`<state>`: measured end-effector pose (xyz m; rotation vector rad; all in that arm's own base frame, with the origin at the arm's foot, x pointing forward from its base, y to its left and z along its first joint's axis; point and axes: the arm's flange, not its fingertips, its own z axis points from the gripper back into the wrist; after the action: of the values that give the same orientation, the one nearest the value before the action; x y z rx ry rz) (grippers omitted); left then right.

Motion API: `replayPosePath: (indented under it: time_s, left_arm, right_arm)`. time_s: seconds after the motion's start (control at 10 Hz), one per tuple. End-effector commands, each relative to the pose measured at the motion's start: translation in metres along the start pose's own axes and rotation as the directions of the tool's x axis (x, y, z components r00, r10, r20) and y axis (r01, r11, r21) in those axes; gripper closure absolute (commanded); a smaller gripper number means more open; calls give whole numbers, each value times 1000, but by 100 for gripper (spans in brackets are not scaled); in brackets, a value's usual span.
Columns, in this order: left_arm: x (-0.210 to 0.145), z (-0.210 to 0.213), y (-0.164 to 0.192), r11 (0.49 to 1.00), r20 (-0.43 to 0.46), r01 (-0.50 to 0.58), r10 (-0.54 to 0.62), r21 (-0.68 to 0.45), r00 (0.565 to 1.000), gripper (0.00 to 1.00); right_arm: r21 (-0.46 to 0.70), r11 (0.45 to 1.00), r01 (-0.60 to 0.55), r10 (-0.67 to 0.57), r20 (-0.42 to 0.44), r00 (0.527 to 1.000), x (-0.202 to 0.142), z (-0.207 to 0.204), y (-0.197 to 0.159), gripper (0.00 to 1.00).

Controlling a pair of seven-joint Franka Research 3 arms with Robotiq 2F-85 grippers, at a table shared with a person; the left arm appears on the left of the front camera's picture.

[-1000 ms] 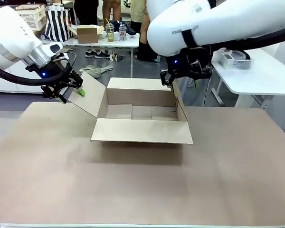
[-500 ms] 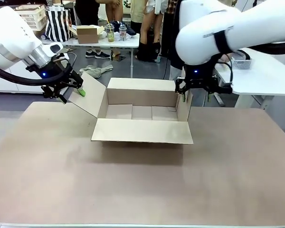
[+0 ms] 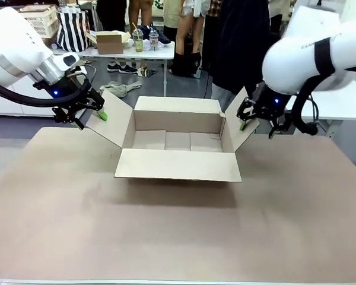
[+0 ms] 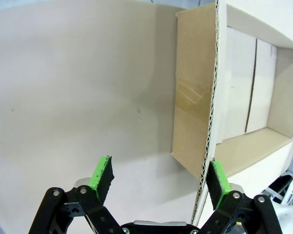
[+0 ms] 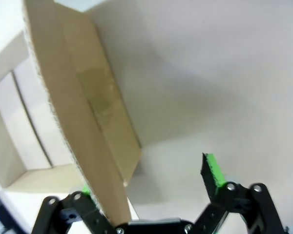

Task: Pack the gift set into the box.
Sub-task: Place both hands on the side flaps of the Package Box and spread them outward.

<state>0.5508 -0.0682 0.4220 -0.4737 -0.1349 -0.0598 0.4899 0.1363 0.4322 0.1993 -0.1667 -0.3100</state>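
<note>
The box, a large brown carton, stands open in the middle of the table with nothing inside. Its left flap leans outward, and my left gripper is open at that flap's outer edge. In the left wrist view the flap's edge runs between the spread fingers of the left gripper, close to one green pad. My right gripper is open around the right flap, which tilts outward. In the right wrist view this flap passes between the right gripper's fingers. The gift set is out of view.
People stand just beyond the table's far edge. A white side table is at the right. A far table carries a small brown box and cups. The tabletop in front of the carton is bare.
My right arm has swung to the right and lower, and the right flap has gone from upright to leaning outward. The left arm and left flap have stayed put.
</note>
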Motion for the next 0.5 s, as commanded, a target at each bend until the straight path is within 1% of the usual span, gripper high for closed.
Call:
replayPosePath:
  time_s: [0.0,0.1,0.4]
  left_arm:
    - [0,1,-1,1000,1,-10,10,13,1000,0]
    - [0,1,-1,1000,1,-10,10,13,1000,0]
    - [0,1,-1,1000,1,-10,10,13,1000,0]
  right_arm:
    - [171,984,-53,60,-36,998,-3,-14,-31,0]
    - [0,1000,0,0,0,1000,0,0,0,0]
    - [0,1000,0,0,0,1000,0,0,0,0]
